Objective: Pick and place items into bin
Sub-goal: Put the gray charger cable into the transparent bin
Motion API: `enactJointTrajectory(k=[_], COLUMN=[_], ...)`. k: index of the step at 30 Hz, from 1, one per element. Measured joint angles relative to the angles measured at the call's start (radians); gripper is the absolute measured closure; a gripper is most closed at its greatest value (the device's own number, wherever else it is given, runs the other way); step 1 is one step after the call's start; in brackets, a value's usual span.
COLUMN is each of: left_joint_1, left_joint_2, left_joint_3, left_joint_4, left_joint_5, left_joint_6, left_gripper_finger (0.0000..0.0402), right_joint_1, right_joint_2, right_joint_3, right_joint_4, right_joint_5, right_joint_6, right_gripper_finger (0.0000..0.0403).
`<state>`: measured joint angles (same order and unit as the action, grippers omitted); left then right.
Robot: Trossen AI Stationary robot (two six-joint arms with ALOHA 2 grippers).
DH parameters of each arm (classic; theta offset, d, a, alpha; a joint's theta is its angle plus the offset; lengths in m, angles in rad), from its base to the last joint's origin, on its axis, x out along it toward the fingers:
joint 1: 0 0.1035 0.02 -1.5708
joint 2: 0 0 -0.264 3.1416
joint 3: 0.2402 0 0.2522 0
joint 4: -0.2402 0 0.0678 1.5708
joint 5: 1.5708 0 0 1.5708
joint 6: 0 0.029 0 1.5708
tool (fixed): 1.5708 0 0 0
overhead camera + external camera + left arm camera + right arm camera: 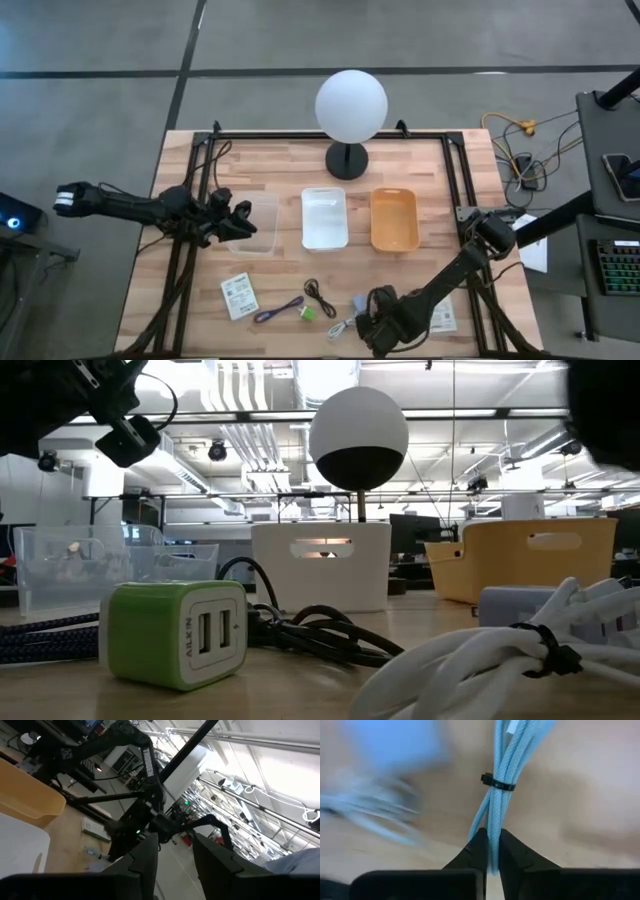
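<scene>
Light-blue cable [499,795] is what I have in hand now: my right gripper [491,851] sits low at the near edge of the table [420,170], its two dark fingers pinched tight on the bundle just below the black tie [498,784] that binds the strands. The grip is on the end of the loop, not its middle, so I would lift straight and slowly and watch whether the long part sags or drags the grey-blue adapter [358,302] lying just beside it. If the bundle starts to slip between the fingers, I would set it down and take it closer to the tie. Three bins wait across the table: a clear bin [252,222], a white bin [325,218] and an orange bin [394,219]. I cannot tell from here which one is meant for it.

Up close the cable is pale, braided, folded into several parallel strands. In the low view another, white cable lies coiled in the foreground at the right, near a black cable [310,630] and a green charger [175,632].

My left gripper [232,222] hangs above the clear bin, fingers standing partly apart with nothing between them. A purple cable [277,311] and a printed packet [239,296] are not yet binned.
</scene>
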<state>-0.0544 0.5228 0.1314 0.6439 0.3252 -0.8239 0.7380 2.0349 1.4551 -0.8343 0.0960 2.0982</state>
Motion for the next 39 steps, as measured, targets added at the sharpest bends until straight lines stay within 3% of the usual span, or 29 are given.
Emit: enactJointTrajectory(k=[5, 8, 12, 17, 23, 29, 39], left_joint_1=[0.000, 0.000, 0.000, -0.001, 0.000, 0.000, 0.003], left_joint_2=[-0.002, -0.004, 0.015, 0.061, 0.082, 0.131, 0.293], left_joint_3=[-0.001, 0.007, 0.007, 0.006, 0.018, 0.013, 0.019], left_joint_4=[-0.001, -0.002, -0.026, -0.031, 0.036, 0.030, 0.168], left_joint_5=[-0.001, -0.002, 0.065, 0.086, 0.021, -0.033, -0.122], left_joint_6=[-0.008, -0.019, -0.136, -0.191, -0.182, -0.131, -0.129], left_gripper_finger=[0.0295, 0.0295, 0.0294, 0.0278, 0.0223, 0.0169, 0.0162], right_joint_1=[-0.013, -0.070, -0.210, -0.349, -0.423, -0.489, -0.514], right_joint_2=[-0.177, -0.231, -0.258, -0.243, -0.228, -0.167, -0.026], right_joint_3=[0.028, 0.024, 0.024, 0.024, 0.023, 0.030, 0.190], right_joint_4=[-0.003, 0.030, 0.249, 0.539, 0.582, 0.758, 0.758], right_joint_5=[0.426, 0.502, 0.503, 0.386, 0.355, 0.320, 0.240], right_joint_6=[-0.016, -0.174, -0.525, -0.844, -0.929, -1.007, -1.070], right_gripper_finger=[0.0391, 0.0392, 0.0393, 0.0392, 0.0392, 0.0391, 0.0390])
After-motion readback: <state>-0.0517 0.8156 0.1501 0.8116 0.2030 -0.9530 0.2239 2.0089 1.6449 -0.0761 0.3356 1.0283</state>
